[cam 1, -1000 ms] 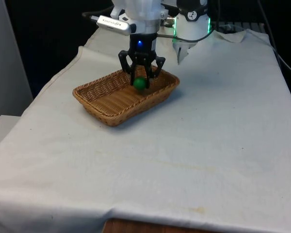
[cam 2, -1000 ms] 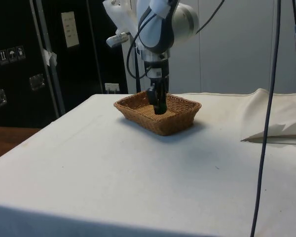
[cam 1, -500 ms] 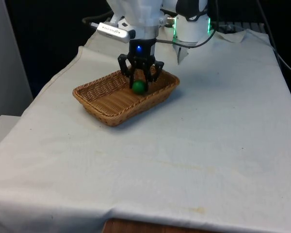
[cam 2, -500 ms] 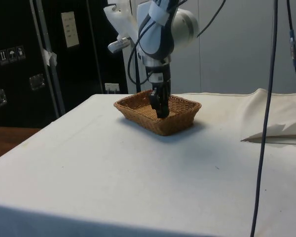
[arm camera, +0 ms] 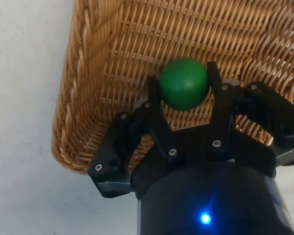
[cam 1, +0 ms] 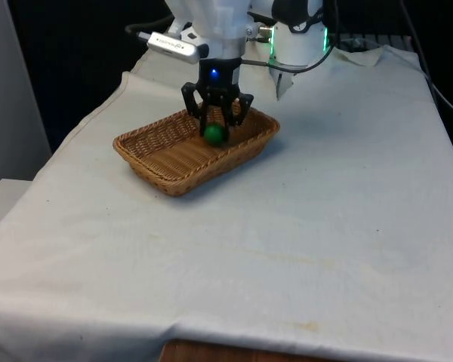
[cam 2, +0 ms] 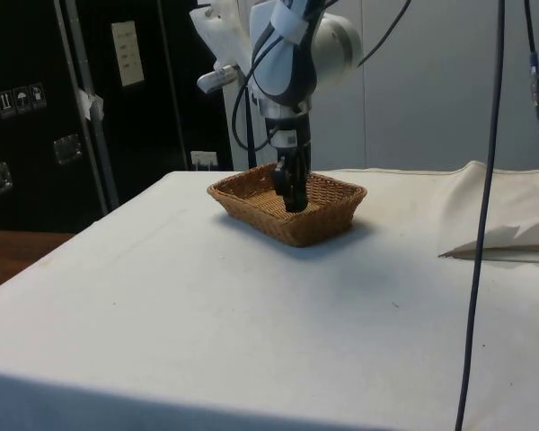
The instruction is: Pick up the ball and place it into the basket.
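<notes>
The arm is white, with smooth rounded joint housings. Black cables run in loops along its side near the wrist. The robot base is white too, and a thin green light glows on its edge. The gripper is black plastic, made of angular link pieces. Its two fingers are narrow and flat. Small silver screws sit at the joints of the links.
</notes>
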Motion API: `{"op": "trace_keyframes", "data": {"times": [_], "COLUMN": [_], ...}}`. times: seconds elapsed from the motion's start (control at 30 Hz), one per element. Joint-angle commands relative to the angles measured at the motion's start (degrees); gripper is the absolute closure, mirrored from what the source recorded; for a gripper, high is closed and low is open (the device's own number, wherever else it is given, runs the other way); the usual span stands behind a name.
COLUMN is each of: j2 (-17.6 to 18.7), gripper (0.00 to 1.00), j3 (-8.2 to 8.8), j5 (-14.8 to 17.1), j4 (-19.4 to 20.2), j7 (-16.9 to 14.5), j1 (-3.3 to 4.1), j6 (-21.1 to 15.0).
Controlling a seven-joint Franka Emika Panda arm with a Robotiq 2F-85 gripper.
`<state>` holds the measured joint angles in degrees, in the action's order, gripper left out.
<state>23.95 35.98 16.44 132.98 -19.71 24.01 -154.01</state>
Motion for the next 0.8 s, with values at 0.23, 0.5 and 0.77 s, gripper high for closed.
{"op": "trace_keyframes", "data": {"times": [0.23,0.5,0.77], "j2": [-0.40,-0.46,-2.18], "gripper": [0.43,0.00,0.00], "j3": [0.17,0.17,1.66], "j5": [0.17,0.17,-0.92], "j4": [-0.06,-0.06,-0.23], "j7": [-0.34,-0.34,0.57], "j1": [-0.23,-0.23,0.57], "j6": [0.57,0.63,1.72]}}
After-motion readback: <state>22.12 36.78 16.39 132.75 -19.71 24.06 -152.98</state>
